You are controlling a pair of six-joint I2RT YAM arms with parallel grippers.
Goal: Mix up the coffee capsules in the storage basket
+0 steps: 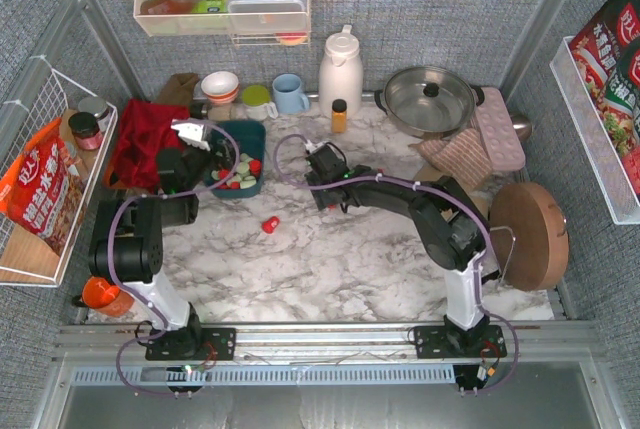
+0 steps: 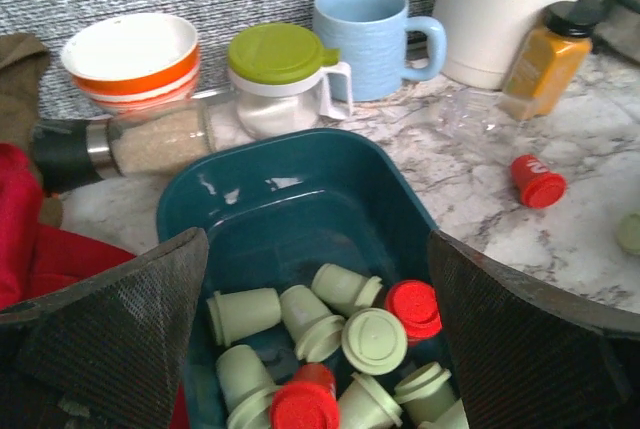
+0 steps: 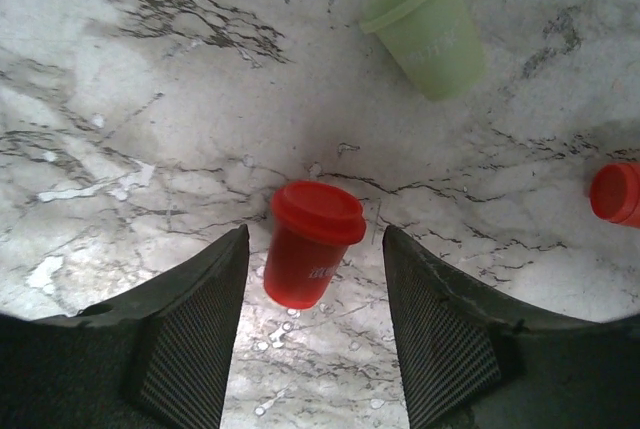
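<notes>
One red capsule (image 3: 313,244) stands lower centre of the right wrist view between the right gripper's (image 3: 316,279) spread fingers, untouched — I'd close squarely below its lid. Marble (image 3: 150,99) lies open around; a green capsule (image 3: 425,24) sits clear, upper right. The basket (image 2: 300,164), part filled, lies under the left gripper (image 2: 315,254) — also agape.

**Glossy plastic, meshed fingers, polished marble**

The left fingers (image 2: 110,339) are faced in matt black, fine mesh. Between them the basket (image 2: 290,199) is glossy teal plastic, its capsules (image 2: 373,339) smooth and satin. Between the right fingers (image 3: 190,349), meshed alike, a red capsule (image 3: 310,249) shines slightly on the glossy marbled table (image 3: 150,99).
</notes>
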